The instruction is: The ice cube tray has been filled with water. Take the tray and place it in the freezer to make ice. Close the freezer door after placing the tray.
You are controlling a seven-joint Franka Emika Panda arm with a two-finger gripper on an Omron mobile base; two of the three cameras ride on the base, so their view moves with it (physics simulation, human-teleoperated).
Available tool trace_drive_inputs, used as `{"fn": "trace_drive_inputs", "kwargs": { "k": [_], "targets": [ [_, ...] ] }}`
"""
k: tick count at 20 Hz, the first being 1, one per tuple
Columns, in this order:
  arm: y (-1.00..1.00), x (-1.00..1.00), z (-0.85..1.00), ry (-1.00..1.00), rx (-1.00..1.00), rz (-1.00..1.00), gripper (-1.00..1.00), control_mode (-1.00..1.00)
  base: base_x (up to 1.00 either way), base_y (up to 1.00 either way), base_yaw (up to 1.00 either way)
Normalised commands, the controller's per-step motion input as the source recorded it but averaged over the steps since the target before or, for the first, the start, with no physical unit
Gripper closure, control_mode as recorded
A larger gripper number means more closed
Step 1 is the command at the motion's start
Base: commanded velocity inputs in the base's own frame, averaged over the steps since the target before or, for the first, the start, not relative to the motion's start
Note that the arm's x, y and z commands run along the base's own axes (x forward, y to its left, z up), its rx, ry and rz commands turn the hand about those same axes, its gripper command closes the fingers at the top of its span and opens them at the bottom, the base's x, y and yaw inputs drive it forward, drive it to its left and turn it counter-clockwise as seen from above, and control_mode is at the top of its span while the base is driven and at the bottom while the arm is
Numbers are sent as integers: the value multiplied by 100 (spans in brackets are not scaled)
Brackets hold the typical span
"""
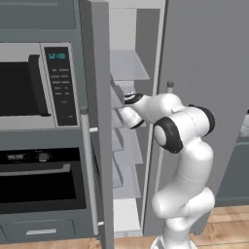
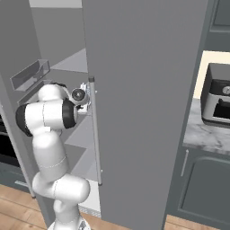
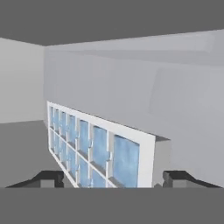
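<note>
Reached inside the freezer [image 1: 129, 63], claw [image 3: 111, 181] spread wide, gripping nothing, ice cube tray [image 3: 98, 148] tilted between its tips; risked spilling water [image 3: 125, 159] ahead.

Both base views look forward from behind the arm, left and right, sharing the open freezer [image 1: 129, 146]. The hand view sits close inside it, facing the ice cube tray [image 3: 94, 148].

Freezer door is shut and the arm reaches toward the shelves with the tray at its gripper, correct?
Not quite: the freezer door stands open, as the left base view shows. The rest holds: the arm reaches among the shelves, and the hand view shows the tray at the gripper.
</note>
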Motion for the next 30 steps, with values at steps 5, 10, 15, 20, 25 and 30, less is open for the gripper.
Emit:
{"fn": "trace_drive_inputs", "kwargs": {
  "k": [5, 10, 15, 20, 25, 30],
  "targets": [
    [0, -37, 0, 0, 0, 0, -100, -100, 0, 0, 0],
    [-1, -59, 32, -3, 0, 0, -100, -100, 0, 0, 0],
    [-4, -74, 50, -3, 0, 0, -100, -100, 0, 0, 0],
    [-8, -94, 58, -2, 0, 0, -100, -100, 0, 0, 0],
    [-15, -94, 63, -1, -15, 0, -100, -100, 0, 0, 0],
    [-11, -74, 83, 7, -20, 0, -100, -100, 0, 0, 0]
  ]
}}
